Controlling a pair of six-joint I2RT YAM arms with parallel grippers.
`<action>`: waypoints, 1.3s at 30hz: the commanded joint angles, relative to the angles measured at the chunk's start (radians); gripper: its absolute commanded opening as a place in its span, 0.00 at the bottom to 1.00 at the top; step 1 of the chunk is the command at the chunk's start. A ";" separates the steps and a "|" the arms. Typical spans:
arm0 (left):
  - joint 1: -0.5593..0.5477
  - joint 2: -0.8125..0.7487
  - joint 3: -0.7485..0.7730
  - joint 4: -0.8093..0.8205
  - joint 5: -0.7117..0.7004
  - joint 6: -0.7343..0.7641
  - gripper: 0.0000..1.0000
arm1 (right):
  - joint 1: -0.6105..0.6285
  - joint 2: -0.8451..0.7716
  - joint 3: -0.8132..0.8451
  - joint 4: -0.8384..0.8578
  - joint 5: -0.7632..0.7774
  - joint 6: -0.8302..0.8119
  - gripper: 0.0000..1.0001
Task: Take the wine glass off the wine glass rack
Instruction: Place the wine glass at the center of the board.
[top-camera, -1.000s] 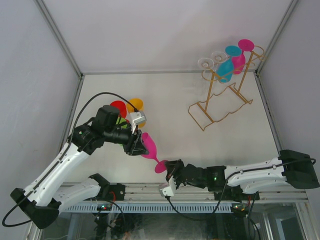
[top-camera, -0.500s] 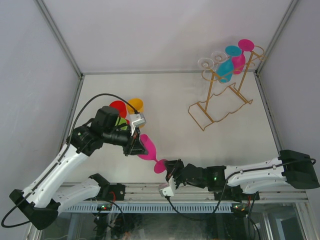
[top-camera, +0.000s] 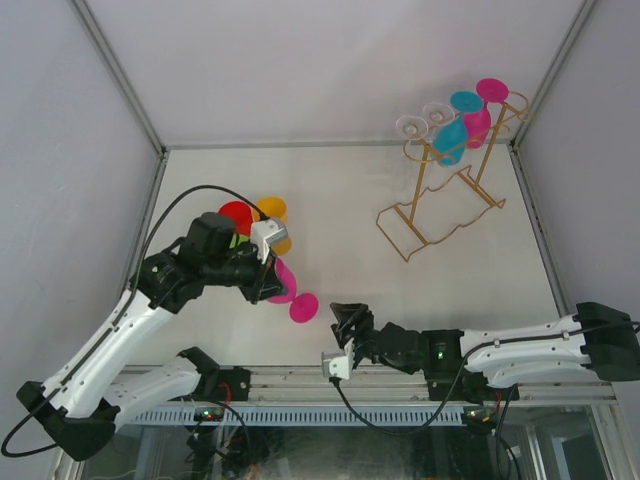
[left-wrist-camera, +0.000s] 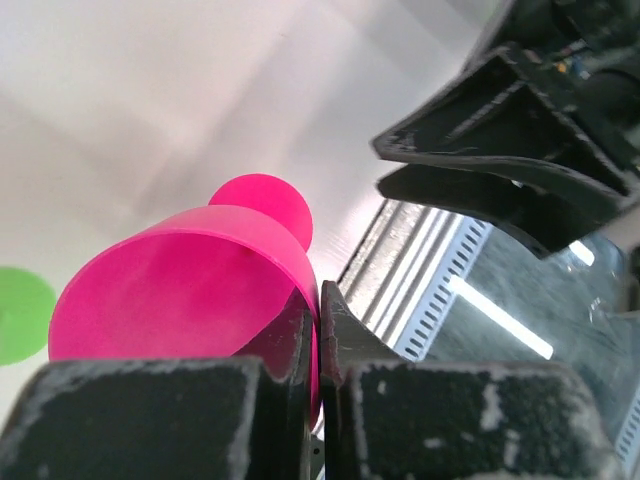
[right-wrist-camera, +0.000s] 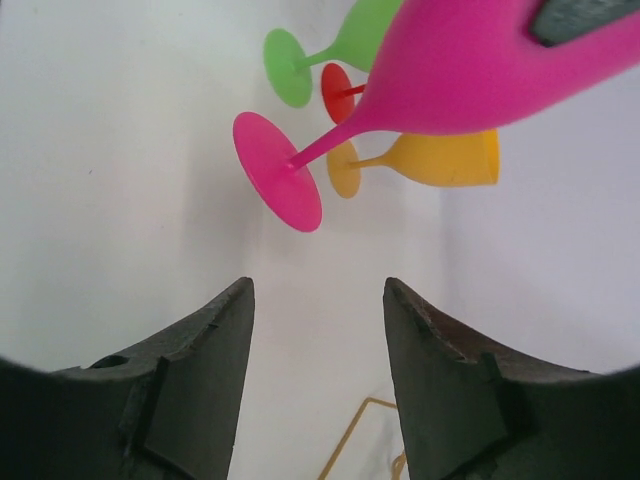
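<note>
Left gripper (left-wrist-camera: 318, 310) pinches pink wine glass (left-wrist-camera: 190, 280) rim; right gripper (right-wrist-camera: 318, 300) agape — glasses (top-camera: 462, 125) on rack (top-camera: 437, 195) overhead only.

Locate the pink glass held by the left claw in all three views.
Top external: pink glass sits left of centre, in the left claw, its foot pointing toward the right arm.
Left wrist: it fills the lower left, bowl wall pinched between the fingers.
Right wrist: bowl at upper right, foot near centre.
Shared landmark: the open right claw, upper right in the left wrist view, bottom edge of its own.
</note>
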 joint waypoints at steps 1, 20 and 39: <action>0.000 0.022 0.083 0.059 -0.194 -0.076 0.00 | 0.022 -0.057 -0.008 0.084 0.090 0.181 0.55; -0.009 0.375 0.153 0.163 -0.593 -0.256 0.00 | -0.155 -0.380 0.033 -0.094 0.435 1.358 0.68; -0.015 0.491 0.142 0.215 -0.575 -0.264 0.05 | -0.297 -0.406 0.052 -0.257 0.344 1.621 0.67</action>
